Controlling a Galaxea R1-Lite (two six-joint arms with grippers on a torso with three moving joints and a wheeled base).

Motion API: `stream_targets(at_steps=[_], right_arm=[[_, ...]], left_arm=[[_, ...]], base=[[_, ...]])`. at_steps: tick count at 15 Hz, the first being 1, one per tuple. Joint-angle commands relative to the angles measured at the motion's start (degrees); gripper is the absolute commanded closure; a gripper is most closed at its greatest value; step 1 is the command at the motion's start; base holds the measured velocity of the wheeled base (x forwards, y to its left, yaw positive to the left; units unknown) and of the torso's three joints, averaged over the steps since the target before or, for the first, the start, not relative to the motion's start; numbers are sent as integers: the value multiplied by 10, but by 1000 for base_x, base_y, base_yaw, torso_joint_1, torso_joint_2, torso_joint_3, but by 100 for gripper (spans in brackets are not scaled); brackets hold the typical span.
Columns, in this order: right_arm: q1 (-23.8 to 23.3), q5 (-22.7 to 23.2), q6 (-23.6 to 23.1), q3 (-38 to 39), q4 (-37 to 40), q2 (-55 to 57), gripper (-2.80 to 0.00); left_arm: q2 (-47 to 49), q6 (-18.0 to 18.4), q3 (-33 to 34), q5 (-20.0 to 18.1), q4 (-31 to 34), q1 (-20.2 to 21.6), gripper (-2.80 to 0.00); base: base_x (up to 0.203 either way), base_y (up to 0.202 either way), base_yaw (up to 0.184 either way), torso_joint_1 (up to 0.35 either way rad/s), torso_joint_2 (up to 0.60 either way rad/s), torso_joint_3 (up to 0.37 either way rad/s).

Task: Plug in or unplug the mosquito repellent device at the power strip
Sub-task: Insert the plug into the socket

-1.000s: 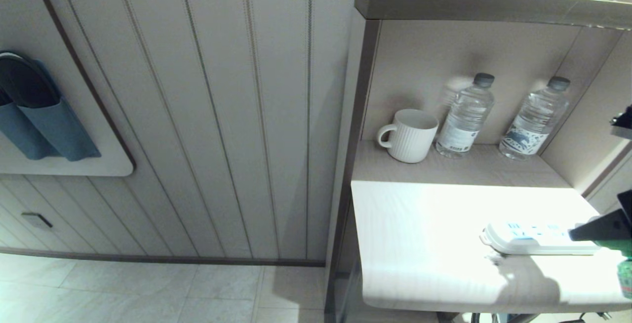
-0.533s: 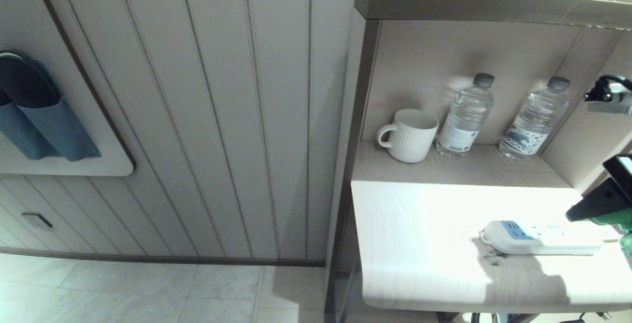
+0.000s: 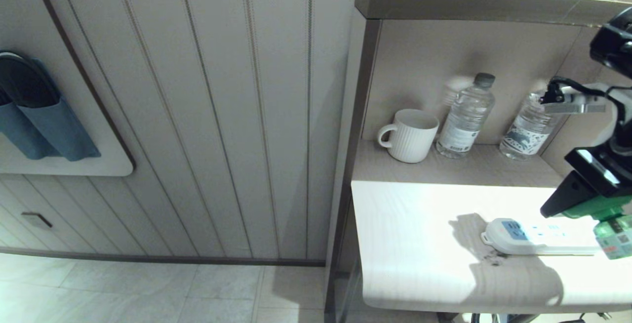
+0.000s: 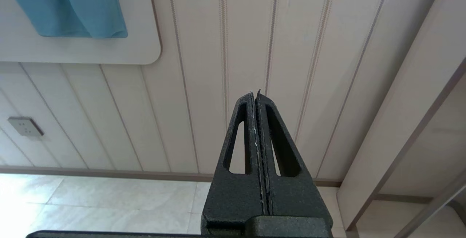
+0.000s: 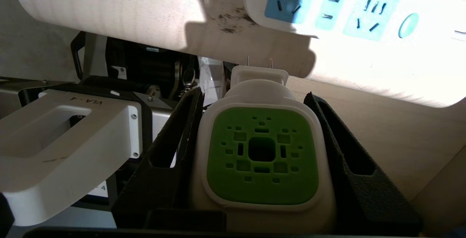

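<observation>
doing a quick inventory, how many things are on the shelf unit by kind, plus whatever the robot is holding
water bottles: 2
white ribbed mug: 1
power strip: 1
mosquito repellent device, in the right gripper: 1
patterned packets, on top: 2
total: at least 7

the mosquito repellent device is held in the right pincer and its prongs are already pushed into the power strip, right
Not quite. The right pincer does hold the mosquito repellent device, but its two prongs are bare and point toward the power strip without entering any socket. The right wrist view shows this; in the head view the device hangs off the strip's end.
</observation>
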Motion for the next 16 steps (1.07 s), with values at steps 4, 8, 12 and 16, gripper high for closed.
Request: stream_targets(at_steps=[4, 8, 12, 16], right_arm=[[-30, 2, 7, 11, 27, -5, 0], [-24, 5, 9, 14, 27, -13, 0], [-26, -3, 43, 4, 0, -1, 0], [-15, -74, 54, 1, 1, 35, 0]], left_arm=[[0, 0, 0, 0, -1, 0, 0], [0, 0, 0, 0, -1, 0, 0], [0, 0, 0, 0, -1, 0, 0], [0, 0, 0, 0, -1, 0, 0]], base=[[0, 0, 0, 0, 0, 0], [0, 0, 0, 0, 0, 0], [0, 0, 0, 0, 0, 0], [0, 0, 0, 0, 0, 0]])
